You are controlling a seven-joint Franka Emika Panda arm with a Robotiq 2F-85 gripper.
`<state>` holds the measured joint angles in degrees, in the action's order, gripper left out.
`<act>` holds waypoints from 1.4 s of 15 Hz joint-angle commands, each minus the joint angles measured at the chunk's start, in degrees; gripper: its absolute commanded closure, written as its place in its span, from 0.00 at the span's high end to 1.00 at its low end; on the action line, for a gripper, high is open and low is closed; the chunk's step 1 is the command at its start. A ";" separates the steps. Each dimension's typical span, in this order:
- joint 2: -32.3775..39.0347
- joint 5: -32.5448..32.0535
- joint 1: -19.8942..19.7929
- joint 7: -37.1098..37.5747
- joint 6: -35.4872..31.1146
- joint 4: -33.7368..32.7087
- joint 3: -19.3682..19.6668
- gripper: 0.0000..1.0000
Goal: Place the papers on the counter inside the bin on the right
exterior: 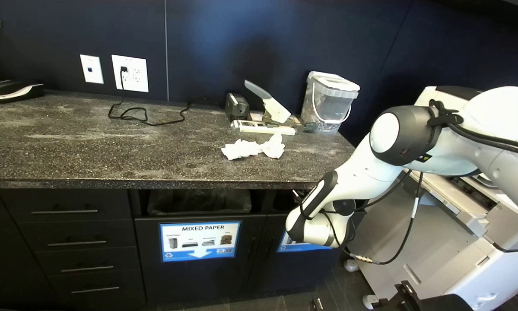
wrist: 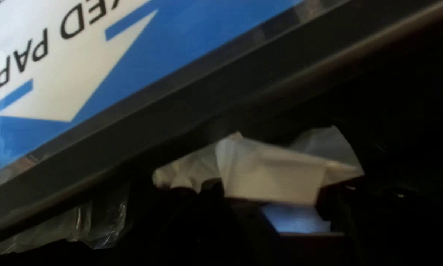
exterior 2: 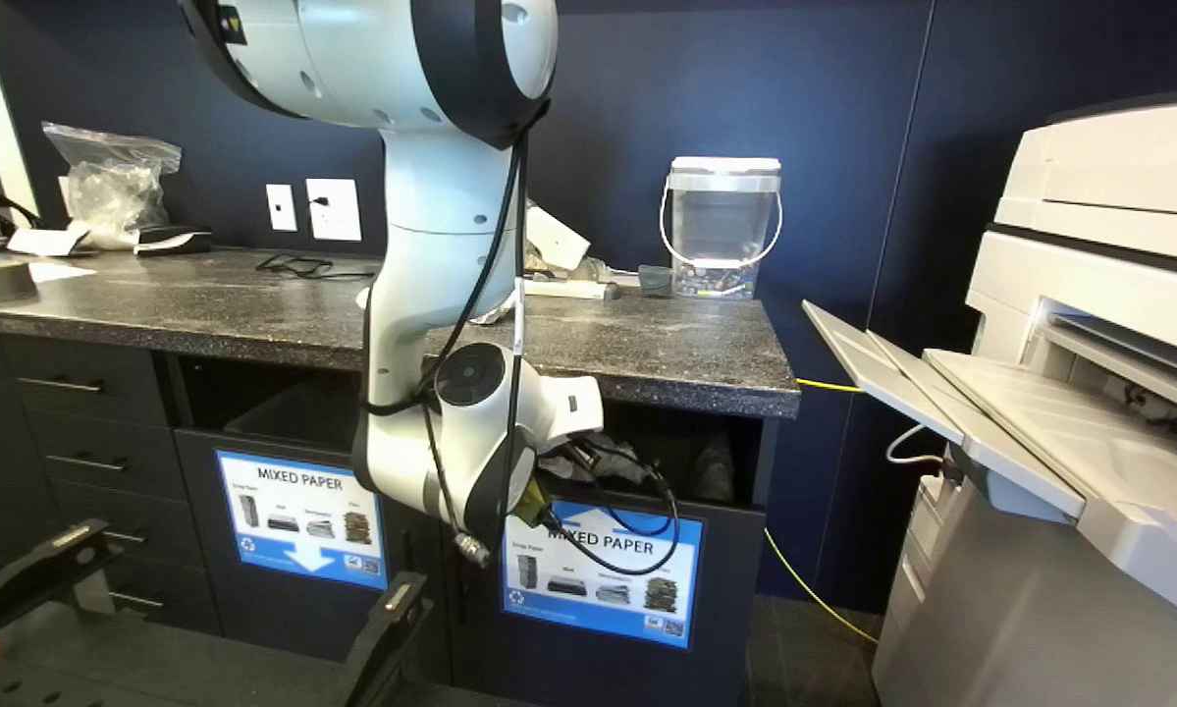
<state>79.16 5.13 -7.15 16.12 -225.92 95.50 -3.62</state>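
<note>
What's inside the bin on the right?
In the wrist view, creased paper and clear plastic show at the mouth of the bin; whether the jaws hold the paper is unclear. Anything deeper is in shadow, and the arm covers part of the mouth in both exterior views.

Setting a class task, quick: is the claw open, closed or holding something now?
Claw: cannot be told; too dark by the crumpled paper in the wrist view.

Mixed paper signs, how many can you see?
2 in both exterior views, side by side on the dark cabinet doors: the left sign and the right sign, which is partly covered. More could be hidden.
</note>
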 commanded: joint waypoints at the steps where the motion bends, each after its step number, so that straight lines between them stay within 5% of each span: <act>1: 0.88 -2.57 -0.46 -1.80 -1.78 -1.69 -0.65 0.82; 4: -0.42 -4.44 -0.32 -2.95 -1.68 0.07 -0.12 1.00; 12: -11.79 -6.04 2.62 -12.74 -1.09 15.87 4.02 1.00; 21: -36.57 -14.53 4.27 -21.84 14.65 40.16 6.37 1.00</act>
<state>53.73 -6.05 -3.20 -3.42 -216.31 125.82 2.31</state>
